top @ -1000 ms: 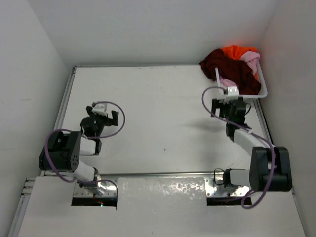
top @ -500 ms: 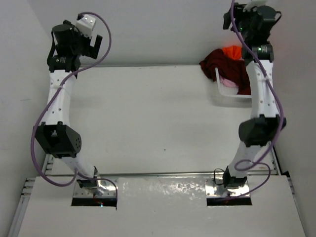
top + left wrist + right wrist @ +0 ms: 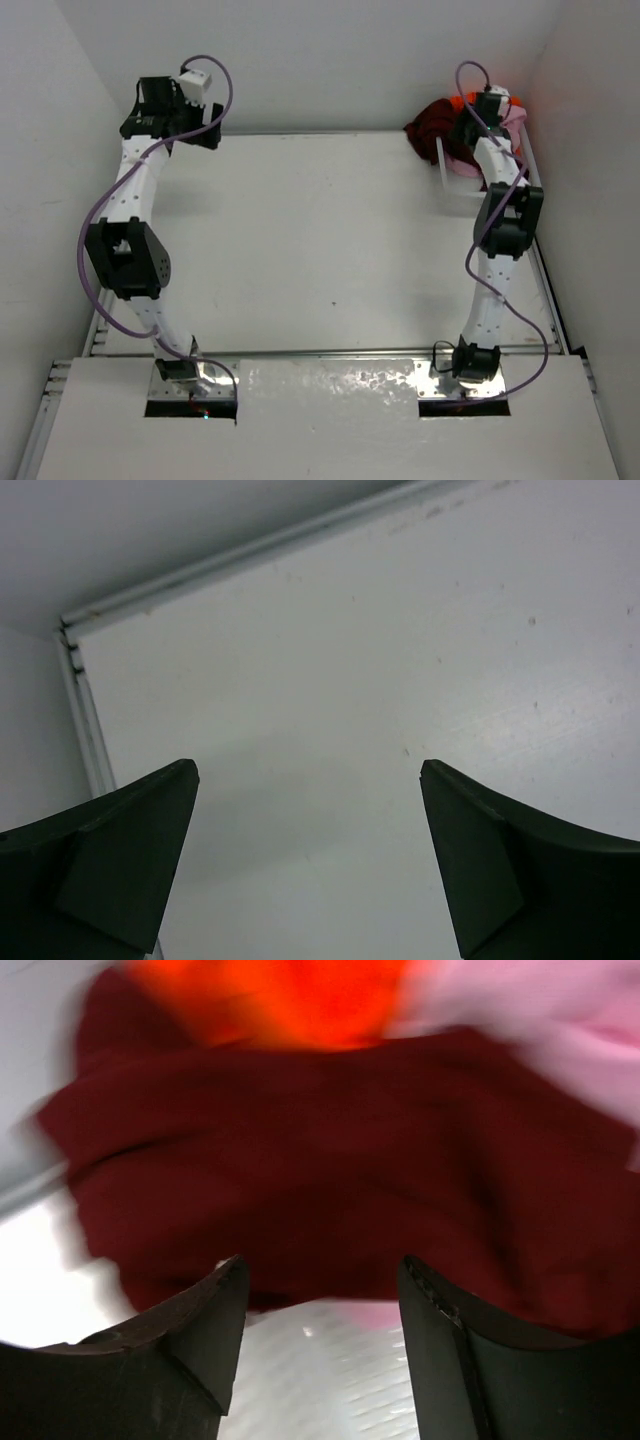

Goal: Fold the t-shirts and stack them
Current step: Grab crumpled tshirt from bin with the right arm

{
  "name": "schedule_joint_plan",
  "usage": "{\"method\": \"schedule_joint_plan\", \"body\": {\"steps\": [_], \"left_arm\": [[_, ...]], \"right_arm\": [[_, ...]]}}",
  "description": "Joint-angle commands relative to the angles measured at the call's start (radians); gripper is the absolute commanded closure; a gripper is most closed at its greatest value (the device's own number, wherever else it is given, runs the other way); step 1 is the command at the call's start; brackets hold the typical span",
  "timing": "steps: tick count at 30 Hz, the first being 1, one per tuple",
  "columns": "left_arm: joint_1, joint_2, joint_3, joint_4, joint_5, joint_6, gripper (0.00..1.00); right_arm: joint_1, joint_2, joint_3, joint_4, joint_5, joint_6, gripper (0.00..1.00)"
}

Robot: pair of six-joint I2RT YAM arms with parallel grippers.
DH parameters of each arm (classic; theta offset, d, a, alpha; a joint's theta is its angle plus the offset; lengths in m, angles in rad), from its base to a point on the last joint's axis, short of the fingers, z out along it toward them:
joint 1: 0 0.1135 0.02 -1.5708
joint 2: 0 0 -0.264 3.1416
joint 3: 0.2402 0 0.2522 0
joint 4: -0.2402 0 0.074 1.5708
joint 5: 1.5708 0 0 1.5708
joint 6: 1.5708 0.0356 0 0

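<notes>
L arm stretched to far-left corner of table (image 3: 330, 220), L gripper (image 3: 172, 115) raised there. R arm reaches far-right corner; R gripper (image 3: 487, 107) over heap in white basket (image 3: 462, 195): maroon shirt (image 3: 430, 122) on left, orange shirt (image 3: 460, 99) behind, pink shirt (image 3: 516, 117) on right.

left gripper (image 3: 308, 770): moved from table's left-middle to far-left corner | right gripper (image 3: 320, 1265): moved from the basket's (image 3: 455, 186) near edge to over maroon t-shirt (image 3: 300, 1160), far-right corner
</notes>
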Motion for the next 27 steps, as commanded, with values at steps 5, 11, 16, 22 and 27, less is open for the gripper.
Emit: {"method": "schedule_joint_plan", "body": {"steps": [5, 11, 16, 22, 27], "left_arm": [[0.003, -0.041, -0.070, -0.045, -0.050, 0.005, 0.09], [0.003, -0.021, -0.082, -0.056, -0.097, 0.005, 0.10], [0.003, -0.018, -0.110, -0.056, -0.116, 0.011, 0.10], [0.003, -0.004, -0.122, -0.059, -0.106, 0.002, 0.10], [0.003, 0.005, -0.108, -0.058, -0.108, -0.006, 0.10]], "right_arm": [[-0.072, -0.075, -0.051, 0.265, 0.009, 0.218, 0.37], [-0.070, 0.054, -0.020, 0.223, 0.064, 0.260, 0.29], [-0.061, 0.018, -0.055, 0.227, 0.225, 0.187, 0.27], [-0.060, -0.004, -0.020, 0.251, 0.265, 0.041, 0.34], [-0.041, -0.065, -0.124, 0.356, 0.265, -0.030, 0.34]]}}
